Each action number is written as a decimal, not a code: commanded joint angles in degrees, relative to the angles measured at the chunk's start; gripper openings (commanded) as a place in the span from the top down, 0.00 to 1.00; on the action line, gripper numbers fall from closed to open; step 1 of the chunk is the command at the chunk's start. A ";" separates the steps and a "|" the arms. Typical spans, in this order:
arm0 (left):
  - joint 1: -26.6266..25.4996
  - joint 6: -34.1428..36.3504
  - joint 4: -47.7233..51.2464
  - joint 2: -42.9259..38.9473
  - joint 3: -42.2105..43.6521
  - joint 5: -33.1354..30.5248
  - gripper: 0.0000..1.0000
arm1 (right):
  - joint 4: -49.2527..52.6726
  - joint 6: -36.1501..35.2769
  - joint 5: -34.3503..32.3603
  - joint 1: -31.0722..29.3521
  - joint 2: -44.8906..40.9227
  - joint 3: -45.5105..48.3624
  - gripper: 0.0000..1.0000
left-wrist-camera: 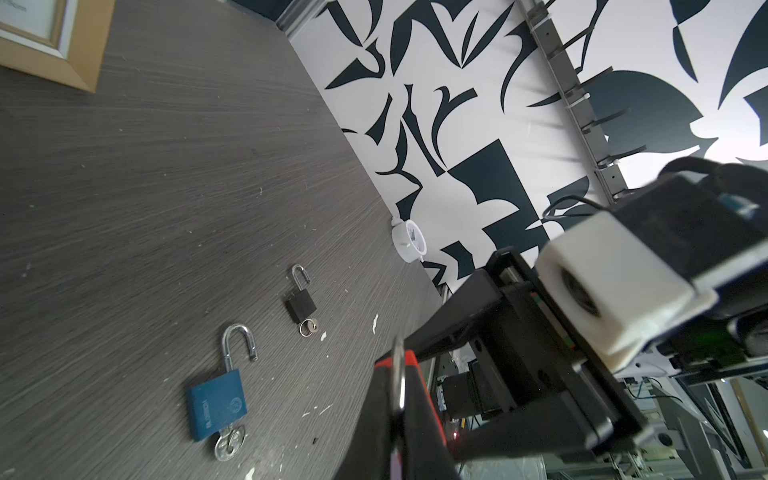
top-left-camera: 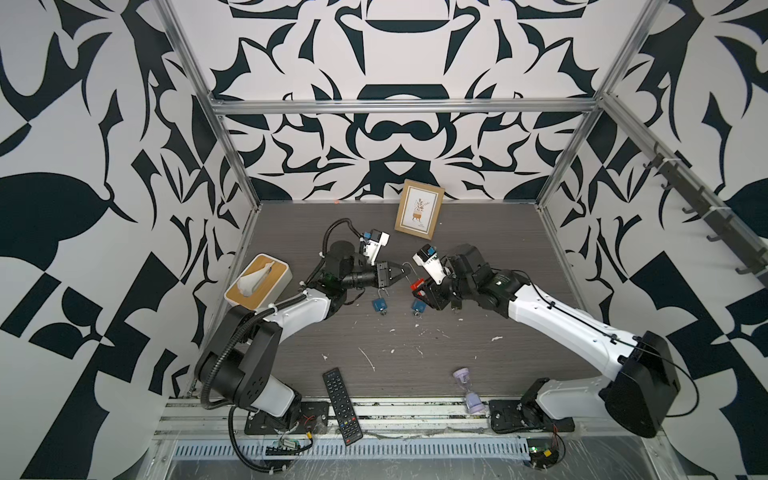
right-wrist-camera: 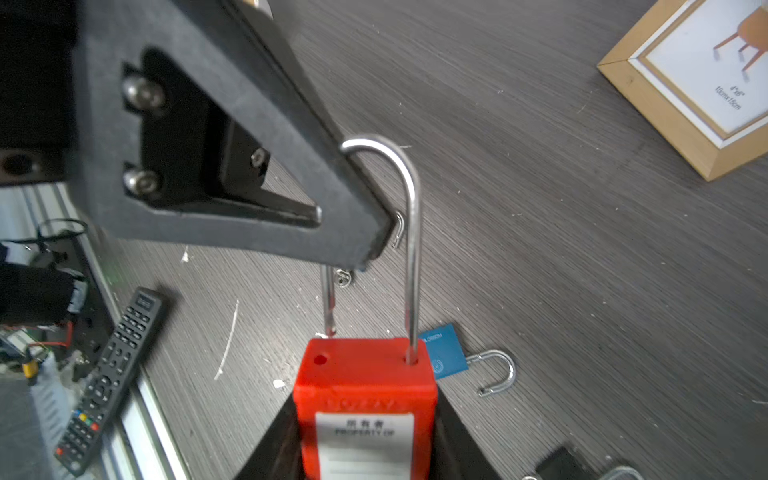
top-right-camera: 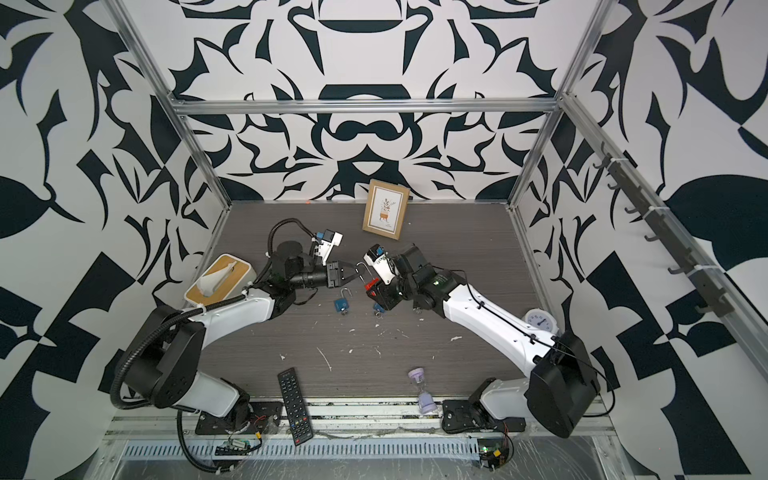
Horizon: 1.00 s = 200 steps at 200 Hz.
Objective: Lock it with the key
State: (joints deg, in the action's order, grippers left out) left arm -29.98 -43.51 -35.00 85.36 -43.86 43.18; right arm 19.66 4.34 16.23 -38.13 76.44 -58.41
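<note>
The left tool (top-left-camera: 404, 271) is clamped together on the free leg of the steel shackle (right-wrist-camera: 412, 249) of a red padlock (right-wrist-camera: 365, 386), whose body is pinched between the fingers of the right tool (top-left-camera: 419, 293) and held up off the grey woodgrain counter (top-left-camera: 478, 232), near its middle. The shackle is drawn out: its long leg stands in the body, while the free end sits just above the empty hole on the body's top and is not seated in it. The white label on the red body faces the right wrist camera. No key for this padlock can be made out. Below the two tools a blue padlock (top-left-camera: 379, 304) lies flat with its shackle swung open, and a second blue padlock (top-left-camera: 419, 306) lies just beside it, partly under the right tool. In the left wrist view a key (left-wrist-camera: 228, 444) on a ring sits in the base of a blue padlock, and a small black padlock (left-wrist-camera: 300, 305), also open, lies near it. A wooden picture frame (top-left-camera: 419, 209) leans at the back wall, a tissue box (top-left-camera: 258, 280) stands at the left edge, and a remote control (top-left-camera: 343, 406) and a lilac hourglass (top-left-camera: 467, 390) rest at the front.
</note>
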 commanded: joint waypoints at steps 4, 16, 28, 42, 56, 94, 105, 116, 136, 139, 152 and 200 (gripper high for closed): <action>-0.65 1.41 3.04 -4.14 -0.45 -3.91 1.00 | -6.93 4.63 3.10 1.56 -1.46 1.05 0.47; -0.78 2.53 5.76 -5.12 -1.35 -4.60 1.00 | -8.34 5.81 4.16 2.48 -1.88 1.61 0.46; -0.79 3.50 7.17 -6.06 -1.58 -5.44 1.00 | -10.30 7.02 6.15 3.70 -2.52 2.62 0.45; -0.83 4.46 9.03 -7.25 -1.81 -6.69 1.00 | -13.01 8.45 8.39 5.44 -3.55 4.21 0.44; -0.87 5.42 11.05 -8.29 -2.19 -7.63 1.00 | -16.75 9.54 10.94 7.34 -5.14 6.16 0.43; -0.81 3.57 14.04 -11.83 -2.73 -11.39 1.00 | -32.23 11.91 14.96 11.34 -10.60 14.67 0.40; -0.87 1.65 14.55 -14.10 -2.68 -13.03 1.00 | -37.60 11.36 14.20 11.44 -11.97 17.76 0.39; -0.87 -0.34 15.09 -15.72 -2.64 -14.75 1.00 | -41.91 11.24 13.95 11.60 -12.37 19.64 0.38; -0.81 -4.30 17.80 -18.45 -2.90 -19.03 1.00 | -46.64 11.54 16.35 11.65 -11.15 19.57 0.37; -0.85 -5.02 18.12 -18.85 -2.90 -19.49 1.00 | -47.75 11.70 17.28 11.64 -10.86 19.61 0.37; -0.87 -8.37 18.53 -20.21 -2.68 -21.26 1.00 | -54.42 12.04 18.68 11.35 -10.06 20.72 0.37; -0.87 -20.23 17.44 -22.44 -1.25 -24.63 1.00 | -60.15 10.37 18.09 10.38 -10.81 21.47 0.35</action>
State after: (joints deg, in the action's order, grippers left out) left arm -30.68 -54.76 -16.38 64.18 -44.88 21.41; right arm -34.06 15.33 32.12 -27.16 66.81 -35.09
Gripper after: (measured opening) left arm 0.080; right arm 0.649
